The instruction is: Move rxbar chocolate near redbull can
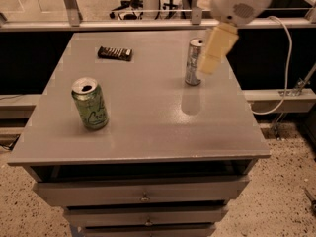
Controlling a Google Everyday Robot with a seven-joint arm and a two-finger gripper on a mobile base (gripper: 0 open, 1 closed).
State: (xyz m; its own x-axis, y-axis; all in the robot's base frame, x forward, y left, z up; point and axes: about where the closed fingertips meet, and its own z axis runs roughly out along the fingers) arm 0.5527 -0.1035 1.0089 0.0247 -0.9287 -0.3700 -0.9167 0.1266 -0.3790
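The rxbar chocolate (114,53), a flat dark bar with pale lettering, lies at the far left of the grey table top (148,132). The redbull can (193,63), slim and silver-grey, stands upright at the far right of the table. My gripper (213,53), cream coloured, hangs from the white arm (237,1) at the top right. It is in the air right beside the redbull can, overlapping its right side in the view, and far from the bar.
A green can (90,104) with an open top stands upright at the near left. Drawers (143,196) sit under the table top. A metal rail (98,24) runs behind the table. A pale cable (285,68) hangs at the right.
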